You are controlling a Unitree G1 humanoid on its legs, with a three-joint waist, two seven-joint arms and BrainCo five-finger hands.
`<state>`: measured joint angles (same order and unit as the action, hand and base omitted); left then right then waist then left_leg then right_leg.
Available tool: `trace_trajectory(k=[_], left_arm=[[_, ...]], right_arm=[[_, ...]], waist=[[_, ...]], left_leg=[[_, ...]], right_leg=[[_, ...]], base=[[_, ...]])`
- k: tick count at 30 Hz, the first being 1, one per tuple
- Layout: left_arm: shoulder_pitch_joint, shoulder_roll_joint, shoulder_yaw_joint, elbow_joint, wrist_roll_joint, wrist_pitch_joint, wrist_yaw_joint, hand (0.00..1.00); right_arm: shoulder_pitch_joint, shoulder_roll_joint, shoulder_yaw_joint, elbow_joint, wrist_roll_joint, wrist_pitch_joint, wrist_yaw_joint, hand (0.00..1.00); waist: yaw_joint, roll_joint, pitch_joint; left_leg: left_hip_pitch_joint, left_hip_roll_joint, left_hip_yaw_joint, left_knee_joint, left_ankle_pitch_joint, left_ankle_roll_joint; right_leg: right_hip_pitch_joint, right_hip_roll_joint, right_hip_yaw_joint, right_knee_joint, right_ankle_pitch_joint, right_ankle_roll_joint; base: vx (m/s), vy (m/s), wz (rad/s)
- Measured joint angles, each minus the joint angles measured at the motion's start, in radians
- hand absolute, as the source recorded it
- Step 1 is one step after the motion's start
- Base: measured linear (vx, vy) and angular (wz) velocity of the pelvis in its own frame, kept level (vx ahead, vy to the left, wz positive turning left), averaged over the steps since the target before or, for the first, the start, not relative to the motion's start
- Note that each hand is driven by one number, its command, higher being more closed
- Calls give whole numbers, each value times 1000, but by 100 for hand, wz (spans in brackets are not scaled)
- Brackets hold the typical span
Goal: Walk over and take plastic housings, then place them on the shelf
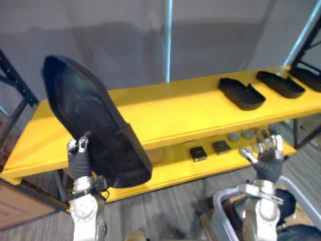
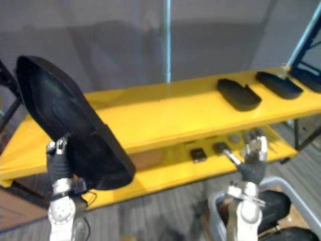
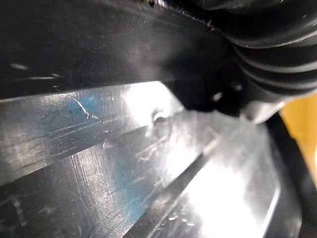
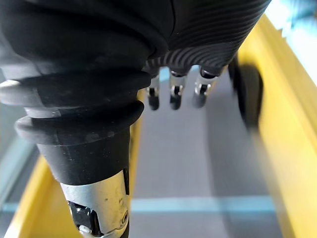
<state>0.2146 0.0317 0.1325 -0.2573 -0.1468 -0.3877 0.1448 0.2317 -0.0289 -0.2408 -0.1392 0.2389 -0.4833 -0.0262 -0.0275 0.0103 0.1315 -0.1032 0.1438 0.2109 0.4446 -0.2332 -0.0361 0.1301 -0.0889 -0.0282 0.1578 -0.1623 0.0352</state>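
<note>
A large black plastic housing [image 1: 95, 120] is held up at a slant in front of the yellow shelf's top board [image 1: 170, 113]. My left hand [image 1: 80, 155] grips its lower edge, with the thumb on the near face; the left wrist view looks closely along the housing's glossy inside [image 3: 124, 148]. Three more black housings lie on the right part of the top board: one [image 1: 241, 93], another [image 1: 281, 84], and a third [image 1: 308, 78] at the edge. My right hand [image 1: 268, 155] is raised at the lower right before the lower board, with straight fingers [image 4: 173, 94] and nothing in it.
Small dark and grey parts [image 1: 198, 153] lie on the lower yellow board [image 1: 170, 170]. A grey bin's rim [image 1: 220, 211] is at the bottom right. A pale upright post [image 1: 169, 40] stands behind the shelf, and a black rack frame [image 1: 15, 80] is at the left.
</note>
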Motion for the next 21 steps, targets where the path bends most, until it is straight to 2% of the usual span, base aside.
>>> trace_trajectory(k=[1, 2, 4, 5, 6, 7, 8, 9, 11, 12, 15, 17, 19, 21], left_arm=[[-5, 0, -5, -6, 0, 0, 1, 100], [-23, 0, -10, -8, 0, 3, 1, 100], [-42, 1, -13, -16, -1, 27, 0, 100], [-49, 6, -18, -22, -2, 50, -2, 100], [-56, 11, -21, -30, -2, 79, -2, 100], [-82, 30, -20, -38, -1, 112, -2, 100], [-111, 51, -20, -38, -2, 151, -9, 100], [-121, 60, -15, -38, -2, 168, -11, 100], [-134, 76, 28, -37, 0, 232, -17, 100], [-136, 77, 32, -37, 0, 247, -18, 100], [-169, 76, 17, -13, 0, 313, -46, 100], [-192, 76, 9, 32, -5, 347, -60, 100], [-229, 80, 15, 100, -18, 404, -65, 100], [-265, 90, 22, 152, -55, 444, -69, 100]], right_arm=[[16, -9, 6, -26, 1, -11, 0, 0], [28, -21, 10, -47, 1, -20, 1, 0], [31, -25, 12, -55, 3, -21, 1, 0], [32, -21, 28, -53, 4, -20, -2, 0], [38, -12, 43, -55, 5, -20, -6, 0], [39, 7, 71, -55, 24, -20, -12, 0], [37, 32, 95, -54, 41, -19, -12, 0], [31, 44, 107, -53, 43, -18, -12, 0], [1, 80, 164, -35, 19, -10, -12, 0], [-2, 83, 174, -30, 14, -9, -12, 0], [-1, 81, 181, 13, -24, 39, -19, 0], [0, 77, 178, 55, -31, 69, -20, 0], [13, 63, 171, 84, -49, 96, -19, 0], [25, 52, 161, 84, -48, 101, -11, 0]], waist=[[-10, 9, -5], [-14, 23, -14], [-13, 30, -20], [-12, 18, -32], [-15, 8, -54], [-19, -18, -63], [-15, -26, -68], [-13, -29, -70], [-10, -38, -78], [-11, -38, -81], [-29, -37, -86], [-41, -20, -90], [-43, 4, -91], [-44, 11, -95]], left_leg=[[2, 19, -4, -73, 18, -20], [12, 38, -8, -144, 39, -24], [40, 41, 26, -164, 106, -53], [56, 21, 59, -152, 121, -50], [61, 1, 85, -151, 110, -43], [71, -12, 122, -153, 98, -30], [84, -9, 157, -163, 92, -24], [93, -3, 175, -170, 91, -23], [145, 16, 263, -206, 91, -23], [153, 17, 278, -213, 91, -23], [156, 13, 289, -231, 95, -29], [157, 8, 286, -247, 100, -37], [174, 4, 293, -272, 109, -51], [176, 9, 294, -278, 113, -57]], right_leg=[[-6, -13, 21, 6, -8, 11], [-18, -20, 47, 16, -18, 26], [-22, -39, 88, 37, -36, 57], [-22, -65, 118, 35, -39, 79], [-22, -93, 126, 22, -33, 86], [-27, -119, 116, 8, -5, 114], [-25, -129, 69, -17, 34, 113], [-26, -133, 34, -31, 54, 111], [-23, -130, -124, -79, 121, 99], [-23, -128, -145, -92, 134, 101], [-25, -117, -146, -126, 160, 112], [-29, -114, -150, -133, 161, 112], [-28, -106, -137, -140, 162, 112], [-28, -99, -134, -149, 163, 112]], base=[[97, 205, -51], [128, 248, -58], [188, 342, -67], [196, 342, -71], [188, 308, -72], [172, 243, -65], [169, 211, -68], [139, 132, -88], [103, 77, -104], [72, 39, -87], [50, -3, -23], [-3, -9, -2], [-8, -27, -14], [-20, -50, -10]])
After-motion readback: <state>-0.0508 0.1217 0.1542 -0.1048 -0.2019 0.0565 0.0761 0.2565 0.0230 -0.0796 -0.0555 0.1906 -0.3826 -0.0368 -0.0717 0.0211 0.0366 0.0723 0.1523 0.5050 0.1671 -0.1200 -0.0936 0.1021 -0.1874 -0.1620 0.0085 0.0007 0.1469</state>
